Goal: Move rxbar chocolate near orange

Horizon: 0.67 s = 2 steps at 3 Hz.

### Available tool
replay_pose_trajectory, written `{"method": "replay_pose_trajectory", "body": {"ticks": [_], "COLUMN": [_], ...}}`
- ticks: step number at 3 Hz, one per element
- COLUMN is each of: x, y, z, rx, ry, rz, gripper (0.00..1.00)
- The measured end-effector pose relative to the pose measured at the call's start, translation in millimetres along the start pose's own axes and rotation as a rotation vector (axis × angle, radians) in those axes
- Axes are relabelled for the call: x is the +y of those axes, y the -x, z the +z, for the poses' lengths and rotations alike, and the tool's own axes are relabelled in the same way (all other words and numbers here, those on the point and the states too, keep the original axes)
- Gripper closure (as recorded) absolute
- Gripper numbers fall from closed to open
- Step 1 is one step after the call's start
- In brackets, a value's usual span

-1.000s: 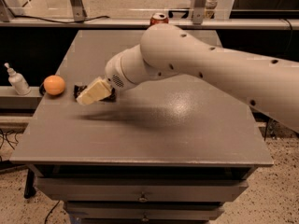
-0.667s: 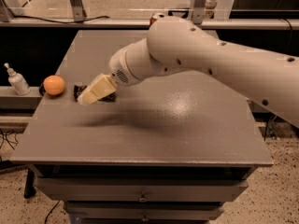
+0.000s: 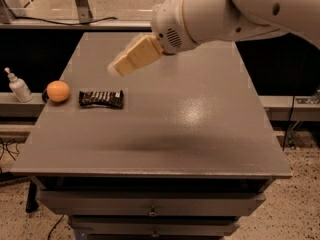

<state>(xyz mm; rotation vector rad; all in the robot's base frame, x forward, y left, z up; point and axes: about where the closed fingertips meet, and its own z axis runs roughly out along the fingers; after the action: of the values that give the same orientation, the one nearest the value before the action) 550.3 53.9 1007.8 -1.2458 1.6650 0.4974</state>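
The rxbar chocolate (image 3: pixel 101 99), a flat bar in a dark crinkled wrapper, lies flat on the grey table (image 3: pixel 200 134) near its left edge. The orange (image 3: pixel 58 91) sits just left of it with a small gap between them. My gripper (image 3: pixel 131 59) is raised above the table, up and to the right of the bar, pointing down-left. It holds nothing and touches nothing.
A small white pump bottle (image 3: pixel 19 86) stands on a ledge just left of the table, beside the orange. My large white arm (image 3: pixel 225 14) spans the upper right of the view. The table has drawers below its front edge.
My gripper has lifted up and to the right, away from the table. The bar it covered now lies uncovered beside the orange, let go.
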Motion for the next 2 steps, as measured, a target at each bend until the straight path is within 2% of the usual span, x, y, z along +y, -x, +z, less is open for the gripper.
{"method": "replay_pose_trajectory", "body": {"ticks": [1, 2], "x": [0.5, -12.8], "y": [-0.2, -1.2], "z": [0.9, -13.6], "rx": [0.001, 0.012], "ry": [0.000, -0.021], "rz": [0.001, -0.048], "gripper": [0.00, 0.00]}}
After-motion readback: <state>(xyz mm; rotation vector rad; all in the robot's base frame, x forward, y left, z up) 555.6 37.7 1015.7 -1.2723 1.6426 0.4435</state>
